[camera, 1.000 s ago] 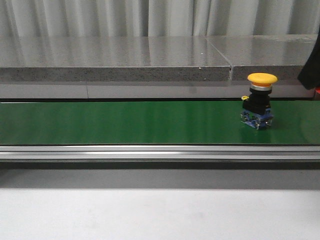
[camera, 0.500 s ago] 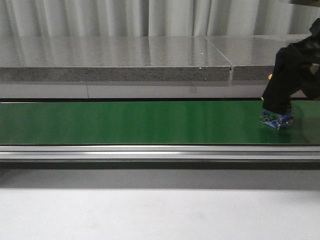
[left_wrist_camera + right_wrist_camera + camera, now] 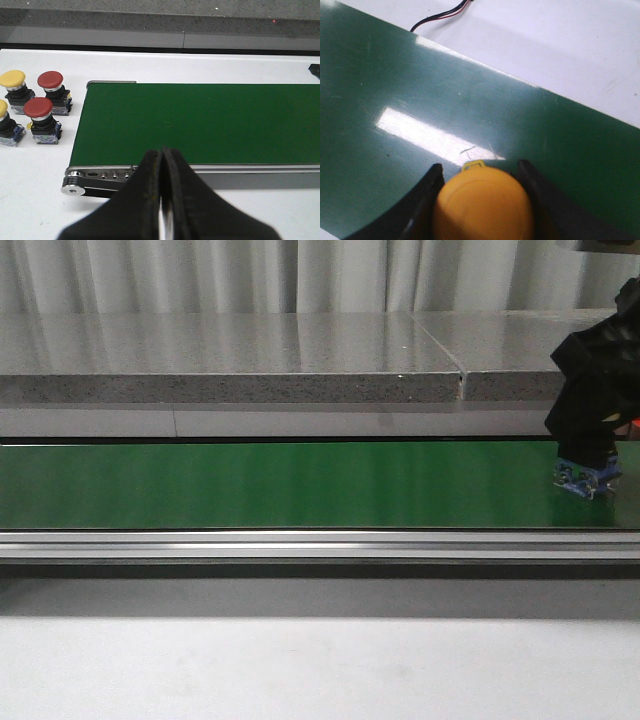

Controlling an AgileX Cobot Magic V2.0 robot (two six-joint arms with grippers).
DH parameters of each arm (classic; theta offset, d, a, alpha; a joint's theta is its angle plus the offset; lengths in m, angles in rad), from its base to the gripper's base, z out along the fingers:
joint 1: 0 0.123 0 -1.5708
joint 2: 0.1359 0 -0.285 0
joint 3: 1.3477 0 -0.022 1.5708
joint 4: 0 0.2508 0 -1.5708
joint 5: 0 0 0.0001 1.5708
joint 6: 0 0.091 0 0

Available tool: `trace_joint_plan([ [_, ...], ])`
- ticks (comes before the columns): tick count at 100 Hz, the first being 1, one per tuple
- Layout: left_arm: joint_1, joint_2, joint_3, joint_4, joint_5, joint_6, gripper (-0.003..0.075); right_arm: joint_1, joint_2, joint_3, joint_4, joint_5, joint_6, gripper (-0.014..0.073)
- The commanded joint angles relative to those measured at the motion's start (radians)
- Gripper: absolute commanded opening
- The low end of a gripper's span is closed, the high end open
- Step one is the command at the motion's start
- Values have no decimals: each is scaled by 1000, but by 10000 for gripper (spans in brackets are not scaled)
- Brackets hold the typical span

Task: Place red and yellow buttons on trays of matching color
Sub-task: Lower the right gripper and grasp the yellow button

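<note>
Green conveyor belt [image 3: 280, 485]: runs the full width of the front view, silver rail along its near edge, grey stone ledge [image 3: 230, 360] behind it; belt end and roller seen in the left wrist view [image 3: 200, 122].

White tabletop [image 3: 40, 165]: surrounds the belt end; carries loose buttons.

Right gripper [image 3: 590, 455]: black, at the far right of the belt in the front view, lowered over a button. In the right wrist view [image 3: 480, 200] its two fingers [image 3: 422, 200] sit on either side of the yellow cap, touching or nearly so; clamped on the button.

Left gripper [image 3: 161, 200]: black, fingers pressed together with nothing between them, hovering near the belt's end rail.

Held yellow button [image 3: 484, 205]: on the belt, cap between the right fingers; only its blue base [image 3: 587, 480] shows in the front view, resting on or just above the belt — cannot tell which.

Loose buttons, on the table just beside the belt end: red button [image 3: 50, 80], second red button [image 3: 38, 108], yellow button [image 3: 12, 79], partly cropped yellow button [image 3: 2, 111]. All upright, clustered close.

Black-and-red cable [image 3: 442, 16]: on the white surface beyond the belt.
</note>
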Motion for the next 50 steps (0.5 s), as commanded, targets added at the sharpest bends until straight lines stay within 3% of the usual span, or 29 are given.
trace_joint_plan([
  [1, -7, 5, -28, -14, -74, -2, -19, 0, -33, -23, 15, -12, -10, 109],
  [24, -7, 5, -28, -14, -74, -2, -19, -71, -119, -23, 15, 46, 46, 73],
  [50, -7, 5, -28, -14, -74, -2, -19, -364, -296, -23, 14, 188, 71, 73],
])
